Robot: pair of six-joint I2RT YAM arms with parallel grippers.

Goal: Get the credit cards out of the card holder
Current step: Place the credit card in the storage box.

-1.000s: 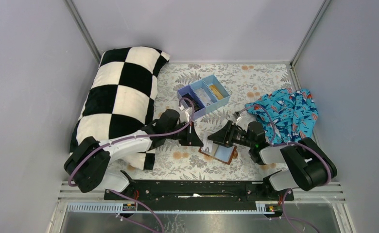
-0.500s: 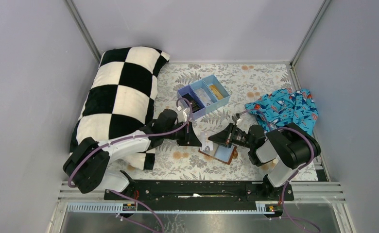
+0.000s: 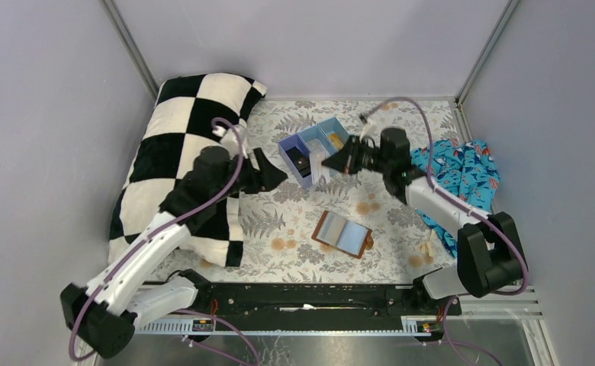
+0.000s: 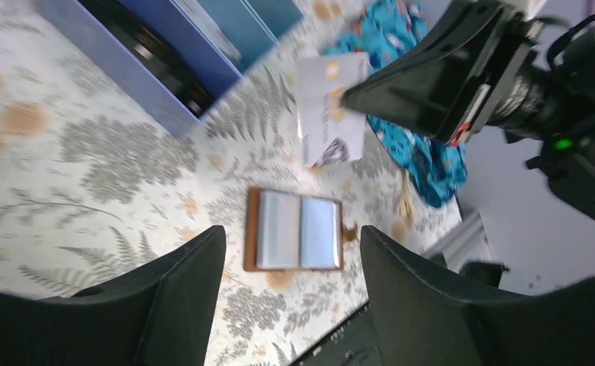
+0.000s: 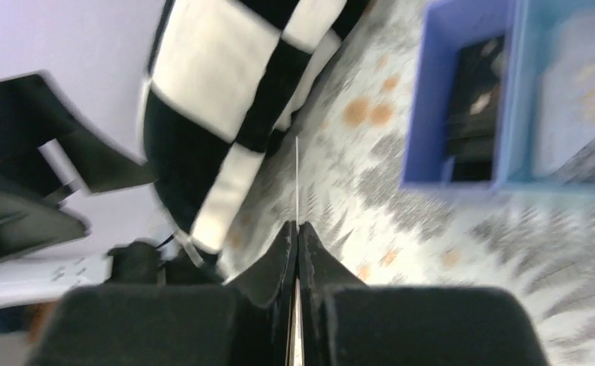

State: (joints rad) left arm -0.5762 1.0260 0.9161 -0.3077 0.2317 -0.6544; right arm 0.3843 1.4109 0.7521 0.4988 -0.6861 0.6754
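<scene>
The card holder lies open and flat on the floral cloth, brown rim around pale blue-grey panels; in the left wrist view the card holder sits below my fingers. My right gripper is shut on a whitish credit card, held in the air by the near side of the blue tray. In the right wrist view that card shows edge-on between the jaws of the right gripper. My left gripper hangs open and empty, well above the cloth near the pillow.
The blue three-compartment tray holds a black item, a pale card and a yellow card. A black-and-white checked pillow fills the left side. A blue patterned cloth lies at the right.
The right gripper shut on the whitish card at the card holder and carried it up and back to the tray. The left gripper opened, left the holder and rose back toward the pillow.
</scene>
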